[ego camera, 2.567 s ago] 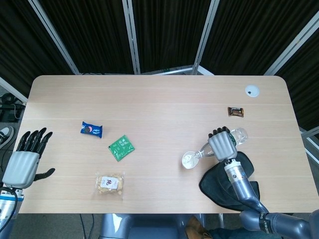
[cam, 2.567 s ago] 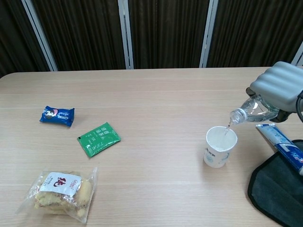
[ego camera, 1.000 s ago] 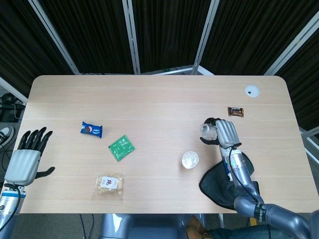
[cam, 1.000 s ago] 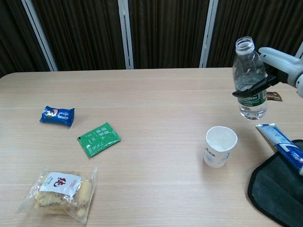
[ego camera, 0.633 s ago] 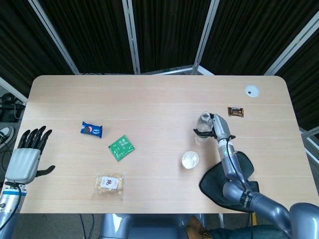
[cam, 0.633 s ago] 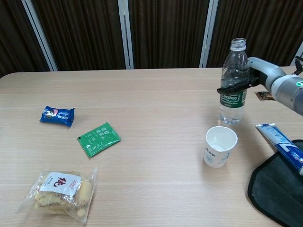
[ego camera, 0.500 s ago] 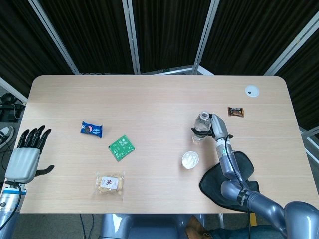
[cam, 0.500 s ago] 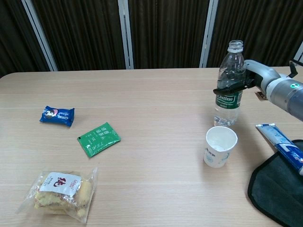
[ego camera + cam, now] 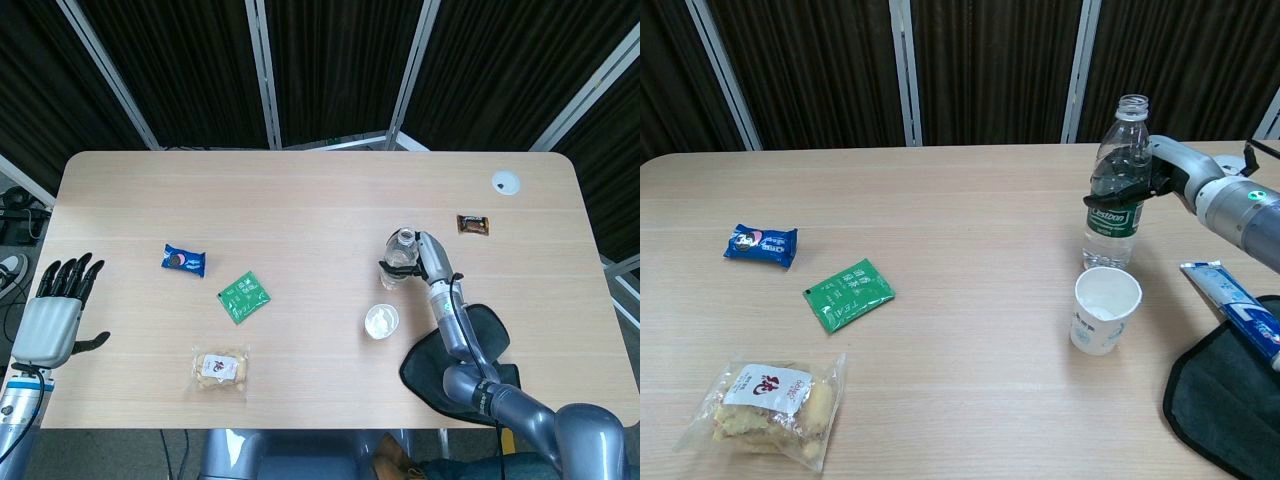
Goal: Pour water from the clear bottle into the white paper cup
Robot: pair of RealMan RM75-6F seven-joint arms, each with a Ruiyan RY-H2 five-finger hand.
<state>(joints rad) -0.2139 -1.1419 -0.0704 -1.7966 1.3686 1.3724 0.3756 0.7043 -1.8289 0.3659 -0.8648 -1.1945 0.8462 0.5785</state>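
Right hand [image 9: 1162, 172] gripping upright clear bottle [image 9: 1115, 200], seemingly behind white paper cup [image 9: 1104, 310]

This looks like a robot test room or lab, not a home. A plain pale wooden table [image 9: 300, 200] stands in front of black pleated curtains [image 9: 990, 70] hung between bare metal frame poles [image 9: 902, 70], a screened-off booth of the kind used for recording. Odd items lie spread well apart on the tabletop as test props: a blue snack packet [image 9: 184, 260], a green sachet [image 9: 244, 297], a clear bag of biscuits [image 9: 221, 369] and a small brown wrapper [image 9: 474, 225]. A white round disc [image 9: 505, 181] sits near the far corner.
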